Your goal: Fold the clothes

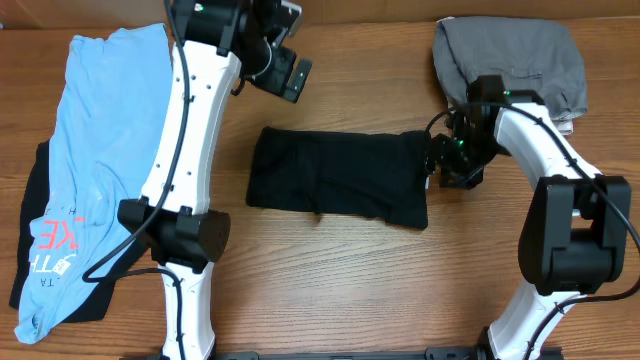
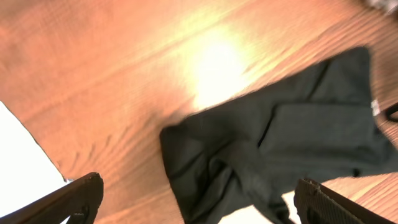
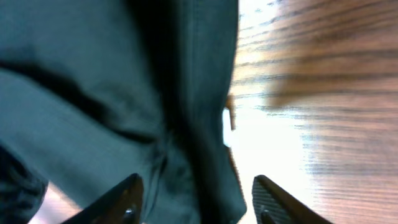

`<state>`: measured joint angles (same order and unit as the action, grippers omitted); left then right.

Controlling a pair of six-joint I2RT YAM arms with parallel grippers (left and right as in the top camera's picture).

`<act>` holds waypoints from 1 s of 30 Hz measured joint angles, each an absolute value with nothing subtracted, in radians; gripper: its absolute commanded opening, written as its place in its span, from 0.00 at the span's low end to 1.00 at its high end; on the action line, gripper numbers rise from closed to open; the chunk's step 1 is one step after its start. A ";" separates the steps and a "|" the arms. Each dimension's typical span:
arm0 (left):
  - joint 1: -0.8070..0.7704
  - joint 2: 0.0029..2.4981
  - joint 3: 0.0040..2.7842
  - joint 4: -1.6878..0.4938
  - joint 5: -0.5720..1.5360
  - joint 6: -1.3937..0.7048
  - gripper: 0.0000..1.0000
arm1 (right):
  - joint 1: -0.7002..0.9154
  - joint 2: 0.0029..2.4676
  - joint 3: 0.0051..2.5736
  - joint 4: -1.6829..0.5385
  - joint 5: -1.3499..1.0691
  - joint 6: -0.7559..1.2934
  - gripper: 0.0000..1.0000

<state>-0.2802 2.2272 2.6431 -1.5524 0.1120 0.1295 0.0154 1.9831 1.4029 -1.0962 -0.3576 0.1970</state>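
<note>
The black garment (image 1: 338, 178) lies folded into a flat rectangle in the middle of the table. My left gripper (image 1: 285, 65) hangs above the table behind its left end, jaws wide open and empty. In the left wrist view the black garment (image 2: 280, 143) lies below, a small white tag (image 2: 375, 107) at its far edge, and the left gripper (image 2: 199, 199) has both fingers clear of it. My right gripper (image 1: 445, 165) is at the garment's right end. In the right wrist view the right gripper (image 3: 199, 199) has its jaws apart, the cloth's edge (image 3: 205, 155) loose between them.
A light blue garment with red lettering (image 1: 110, 150) is spread at the left, over another black one (image 1: 35, 200). A grey garment (image 1: 510, 60) lies bunched at the back right, just behind the right arm. Bare wood table (image 1: 350, 290) runs along the front.
</note>
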 measured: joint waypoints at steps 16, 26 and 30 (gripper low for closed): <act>-0.282 2.227 2.680 -1.584 0.101 0.130 1.00 | 0.105 1.949 1.230 -0.764 -0.361 0.327 0.29; -0.281 2.227 2.680 -1.594 0.064 0.130 1.00 | 0.067 1.949 1.209 -0.804 -0.375 0.337 0.04; -0.272 2.227 2.680 -1.593 0.039 0.130 1.00 | -0.034 1.924 1.219 -0.908 -0.370 0.305 0.04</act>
